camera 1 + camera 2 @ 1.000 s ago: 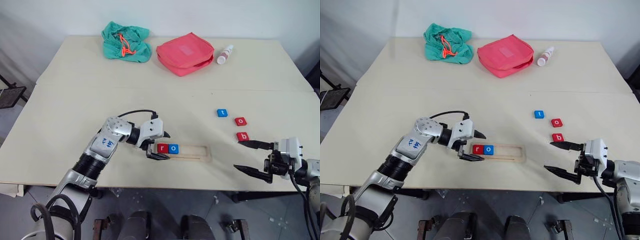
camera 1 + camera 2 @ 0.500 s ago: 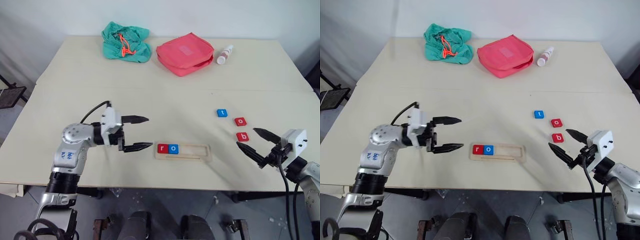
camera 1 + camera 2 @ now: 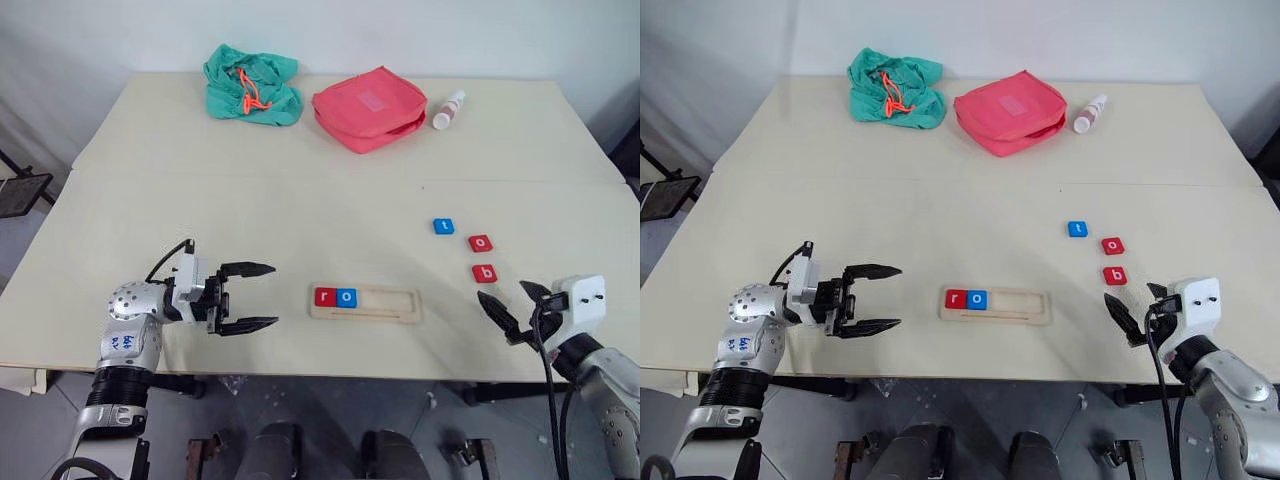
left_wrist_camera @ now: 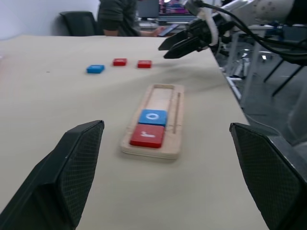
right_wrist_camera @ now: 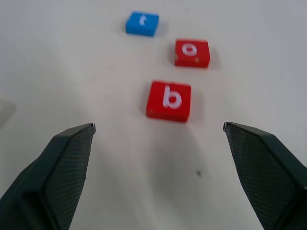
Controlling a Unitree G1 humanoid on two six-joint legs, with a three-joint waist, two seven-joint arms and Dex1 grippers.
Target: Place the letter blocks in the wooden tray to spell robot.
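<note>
The wooden tray lies near the table's front edge, with a red r block and a blue o block side by side in its left end. Three letter blocks lie loose to its right: blue t, red o and red b. My left gripper hangs open and empty, well left of the tray and pointing at it. My right gripper is open and empty just short of the red b, which sits between and ahead of its fingers.
A green cloth bag, a red pouch and a small white bottle lie along the table's far side. The table's front edge runs close by the right gripper. A person and chairs show beyond the table in the left wrist view.
My left gripper has pulled back leftward from the tray's left end and stays open. My right gripper has swung round to point at the red b block. No block has moved.
</note>
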